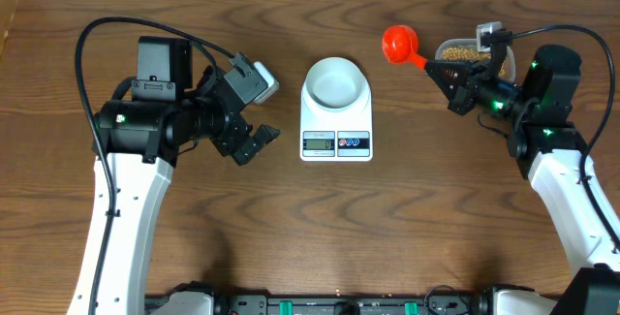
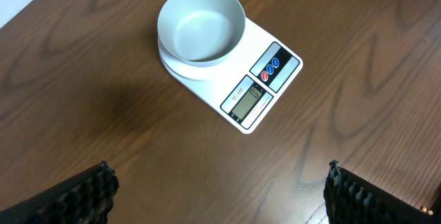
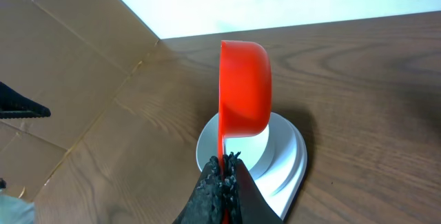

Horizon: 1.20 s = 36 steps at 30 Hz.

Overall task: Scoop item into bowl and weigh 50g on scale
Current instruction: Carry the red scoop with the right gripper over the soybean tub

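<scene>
Beans [image 1: 463,53] lie in a clear tub [image 1: 442,48] at the worktop's [image 1: 194,237] far right, seen only overhead. The left wrist view shows the bowl [image 2: 201,25] empty on the scale [image 2: 215,83]. The right hand [image 1: 436,69] pinches a red scoop's [image 3: 244,89] handle; the left hand [image 1: 263,111] is spread.

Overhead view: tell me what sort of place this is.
Likely a robotics lab bench, not a kitchen: a left arm and right arm, the latter holding a red scoop, flank a wooden table where a bowl sits on a scale.
</scene>
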### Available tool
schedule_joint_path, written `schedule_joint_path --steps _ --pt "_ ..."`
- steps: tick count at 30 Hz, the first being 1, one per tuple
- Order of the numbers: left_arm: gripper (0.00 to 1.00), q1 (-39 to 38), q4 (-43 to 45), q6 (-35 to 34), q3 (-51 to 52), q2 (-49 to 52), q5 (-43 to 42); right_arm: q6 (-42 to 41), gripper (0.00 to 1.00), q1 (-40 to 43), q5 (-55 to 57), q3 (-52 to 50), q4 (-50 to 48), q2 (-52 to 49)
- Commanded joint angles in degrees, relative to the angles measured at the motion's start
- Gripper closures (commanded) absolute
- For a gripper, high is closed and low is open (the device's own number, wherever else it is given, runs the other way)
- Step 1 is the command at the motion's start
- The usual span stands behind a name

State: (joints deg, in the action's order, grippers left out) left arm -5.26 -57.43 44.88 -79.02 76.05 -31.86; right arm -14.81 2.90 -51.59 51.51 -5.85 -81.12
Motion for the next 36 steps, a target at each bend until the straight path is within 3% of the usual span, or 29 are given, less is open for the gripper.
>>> schedule_joint_path --steps 1,36 --pt "0.02 0.22 -0.17 0.52 -1.05 -0.07 -1.14 0.72 0.99 0.0 0.28 1.11 -0.7 0.76" --pt "0.02 0.2 -2.1 0.52 -1.05 -0.07 -0.92 -0.57 0.99 -1.11 0.26 1.11 -1.01 0.76"
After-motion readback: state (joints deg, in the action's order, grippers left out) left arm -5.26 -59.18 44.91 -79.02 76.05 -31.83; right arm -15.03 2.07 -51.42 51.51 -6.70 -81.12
